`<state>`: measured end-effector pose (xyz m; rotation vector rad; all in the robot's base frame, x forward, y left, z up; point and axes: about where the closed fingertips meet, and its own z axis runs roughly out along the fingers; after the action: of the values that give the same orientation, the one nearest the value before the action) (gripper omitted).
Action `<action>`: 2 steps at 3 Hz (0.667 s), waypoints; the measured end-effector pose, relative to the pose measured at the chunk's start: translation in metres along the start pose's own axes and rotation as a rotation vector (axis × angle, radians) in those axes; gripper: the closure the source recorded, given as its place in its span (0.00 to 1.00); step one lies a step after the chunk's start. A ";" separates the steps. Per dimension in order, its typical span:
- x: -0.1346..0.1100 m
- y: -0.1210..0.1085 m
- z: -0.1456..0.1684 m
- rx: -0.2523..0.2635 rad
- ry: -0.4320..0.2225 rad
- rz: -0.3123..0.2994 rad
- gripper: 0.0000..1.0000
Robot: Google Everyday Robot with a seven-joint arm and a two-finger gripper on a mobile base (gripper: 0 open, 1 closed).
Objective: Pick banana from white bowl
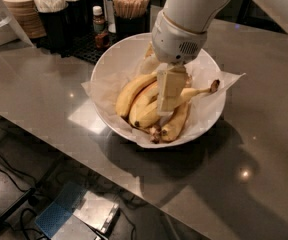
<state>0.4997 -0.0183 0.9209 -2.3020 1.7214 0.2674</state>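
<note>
The white bowl (103, 70), lined with crinkled white paper, sits on the grey counter and holds several yellow bananas. The banana (196, 91) with the long thin stem lies across the top of the pile. Its dark knob points right, over the paper near the bowl's right rim. My gripper (167, 105) reaches straight down into the middle of the bowl on the white arm. It sits right on this banana's body and hides part of it. Two other bananas (134, 93) lie to its left and one (176, 125) lies below it.
A black caddy behind the bowl holds wooden stir sticks (130, 0), a small bottle (99, 26) and napkins. Stacked white lids on brown cups (19, 4) stand at the far left. The counter's front edge runs diagonally, with floor and cables below it.
</note>
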 end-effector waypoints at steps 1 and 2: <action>0.009 0.010 0.008 -0.017 -0.010 0.014 0.24; 0.018 0.015 0.011 0.014 -0.020 0.052 0.43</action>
<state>0.4908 -0.0352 0.9036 -2.2395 1.7702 0.2865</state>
